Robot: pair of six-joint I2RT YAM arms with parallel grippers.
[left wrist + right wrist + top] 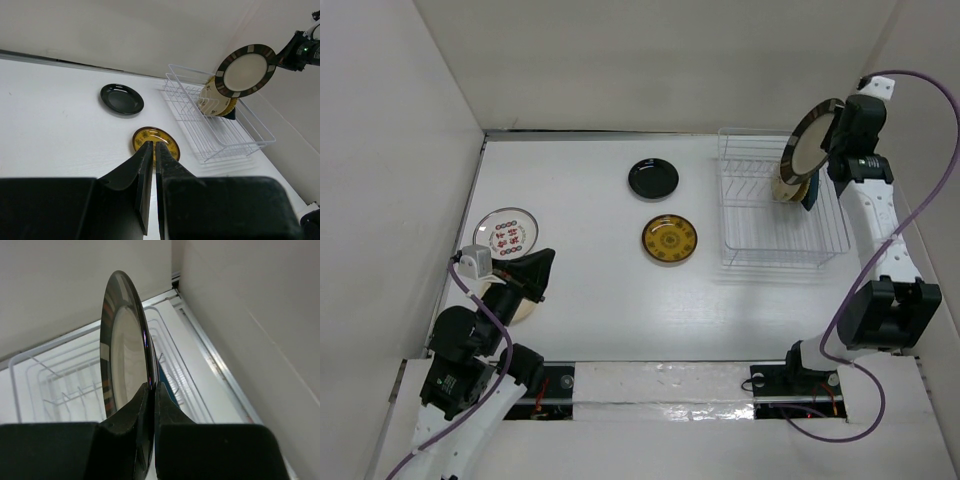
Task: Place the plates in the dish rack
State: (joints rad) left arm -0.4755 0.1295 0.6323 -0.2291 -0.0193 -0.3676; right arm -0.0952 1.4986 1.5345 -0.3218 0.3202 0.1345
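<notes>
White table [600, 300] boxed in by pale walls. At right, white wire dish rack [780, 235], a few racked plates [786, 188] on edge at its far end. Above it, upright, striped-rim plate [812, 138], clamped at its rim by right gripper [150, 388]. Flat on the table, left of the rack: yellow-patterned plate [670, 239], black plate [653, 178], red-marked plate [507, 231]. Near the last, left gripper [546, 266], fingers together on nothing.

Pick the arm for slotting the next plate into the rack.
Right. The right gripper pinches the striped-rim plate on edge above the dish rack, beside plates standing in it. The left gripper is shut, holding nothing, over at the far left.
</notes>
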